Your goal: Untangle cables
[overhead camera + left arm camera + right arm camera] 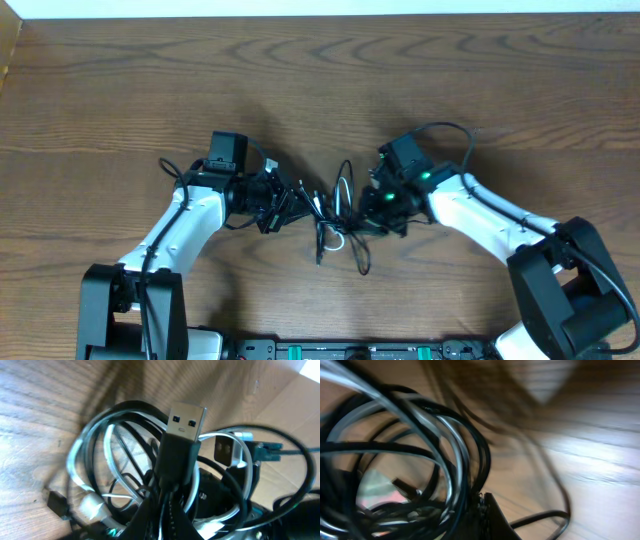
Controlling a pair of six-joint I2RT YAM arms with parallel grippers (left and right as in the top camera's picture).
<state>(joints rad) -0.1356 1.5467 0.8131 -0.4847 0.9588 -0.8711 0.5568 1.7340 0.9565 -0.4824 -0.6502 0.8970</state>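
At the left gripper (283, 203): clamped shut on a black strand of the cables (338, 215), just under its USB plug (186, 421), silver end pointing up. At the right gripper (372, 205): closed too, pressed into blurred black and pale loops; cannot tell whether any strand is pinched. Between the two, near the middle of the table (450, 90): one knotted bundle, loops spilling toward the near side. Open wood on the far, left and right sides, with the far edge well apart from the tangle. Crowding the near side, the left arm (185, 228) and right arm (480, 215). Mostly thin, glossy black cords; among them a white cable (333, 238), curled low in the bundle.
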